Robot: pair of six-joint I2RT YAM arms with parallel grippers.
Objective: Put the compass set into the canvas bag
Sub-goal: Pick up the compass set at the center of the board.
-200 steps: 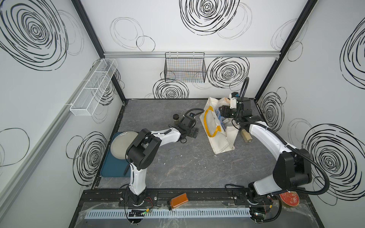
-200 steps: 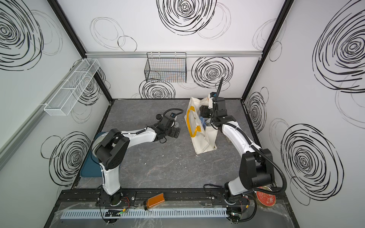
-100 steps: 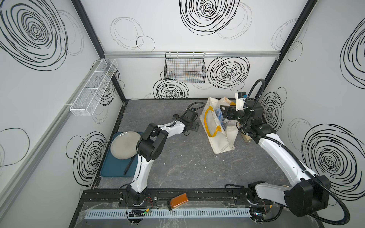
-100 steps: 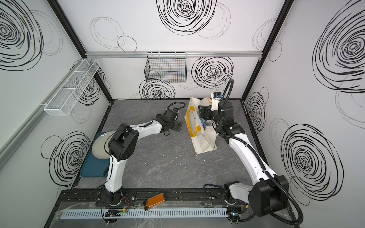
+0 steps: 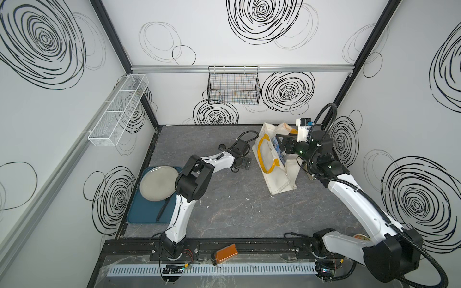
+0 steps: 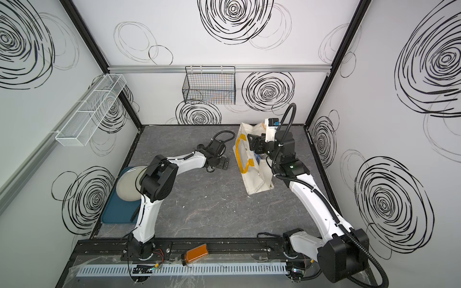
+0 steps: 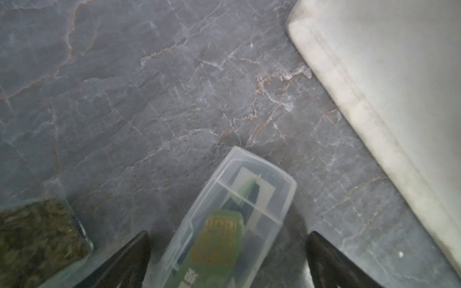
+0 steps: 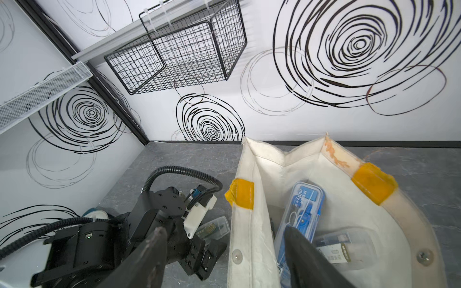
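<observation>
Grey marbled tabletop (image 5: 224,204): blue tray (image 5: 139,217) with plate (image 5: 157,183) at far left. Left gripper (image 7: 228,235) spread wide, holding nothing, its fingers either side of a clear plastic case (image 7: 239,199) lying near the canvas bag (image 5: 279,179). Compass set (image 8: 303,212), in its blue case, lies inside the bag; right gripper (image 8: 224,230) is empty, jaws well apart, above the bag's mouth.

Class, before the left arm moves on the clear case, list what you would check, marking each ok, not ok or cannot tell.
1. Left gripper open: ok.
2. Clear case lying between its fingers: ok.
3. Case's lid latched: cannot tell.
4. Canvas bag mouth open: ok.
5. Right gripper out of the mouth: ok, it is above the bag.
</observation>
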